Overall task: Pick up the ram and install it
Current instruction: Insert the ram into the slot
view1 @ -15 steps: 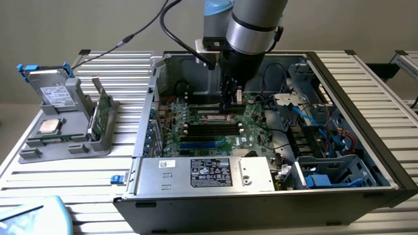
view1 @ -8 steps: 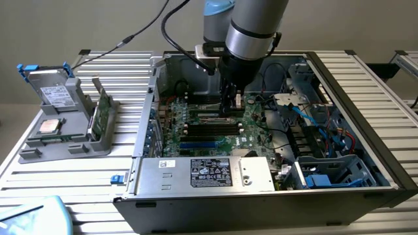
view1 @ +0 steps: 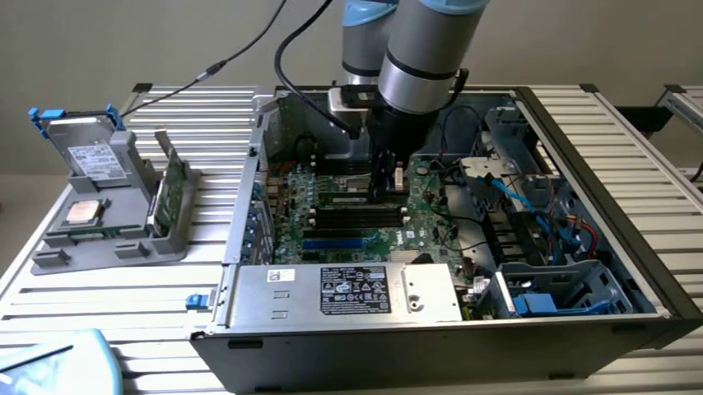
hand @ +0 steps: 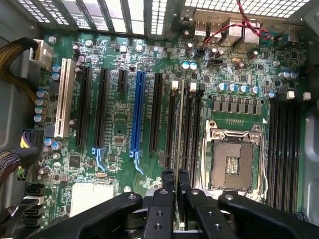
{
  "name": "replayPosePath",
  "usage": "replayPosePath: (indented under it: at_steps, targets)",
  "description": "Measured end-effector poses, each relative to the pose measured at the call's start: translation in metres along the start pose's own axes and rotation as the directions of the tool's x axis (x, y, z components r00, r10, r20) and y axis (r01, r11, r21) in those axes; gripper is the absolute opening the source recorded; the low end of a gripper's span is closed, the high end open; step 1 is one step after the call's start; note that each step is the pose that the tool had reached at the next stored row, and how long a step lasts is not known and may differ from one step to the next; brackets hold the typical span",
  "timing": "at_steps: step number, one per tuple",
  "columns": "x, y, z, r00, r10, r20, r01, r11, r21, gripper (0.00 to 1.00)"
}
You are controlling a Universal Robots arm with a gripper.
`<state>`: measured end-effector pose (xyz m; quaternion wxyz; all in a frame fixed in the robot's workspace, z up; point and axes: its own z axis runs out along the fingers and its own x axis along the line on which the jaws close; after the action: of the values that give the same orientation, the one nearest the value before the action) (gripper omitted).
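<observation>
Inside the open computer case (view1: 615, 206), my gripper (view1: 388, 191) hangs low over the green motherboard (view1: 329, 234). Its black fingers (hand: 168, 181) are shut on the ram (hand: 179, 124), which appears edge-on in the wrist view as a thin strip running away from the fingertips. The gripper (hand: 175, 175) holds the stick upright over the bank of black memory slots (hand: 192, 124) beside the empty processor socket (hand: 233, 159). Whether the ram's lower edge touches a slot cannot be told.
A silver power supply (view1: 351, 292) sits at the case front, and blue and red cables (view1: 528, 193) lie towards the exterior view's right. Outside the case, a grey tray (view1: 110, 239) holds a green board (view1: 167, 193), a silver processor (view1: 86, 212) and a drive (view1: 97, 160).
</observation>
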<state>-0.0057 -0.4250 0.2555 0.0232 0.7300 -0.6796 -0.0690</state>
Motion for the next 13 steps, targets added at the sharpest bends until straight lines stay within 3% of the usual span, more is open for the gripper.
replayPosePath:
  at_steps: [13]
  targets:
    - [0.000, -0.0028, 0.0212, 1.0000, 0.000, -0.0009, 0.000, 1.0000, -0.0022, 0.14]
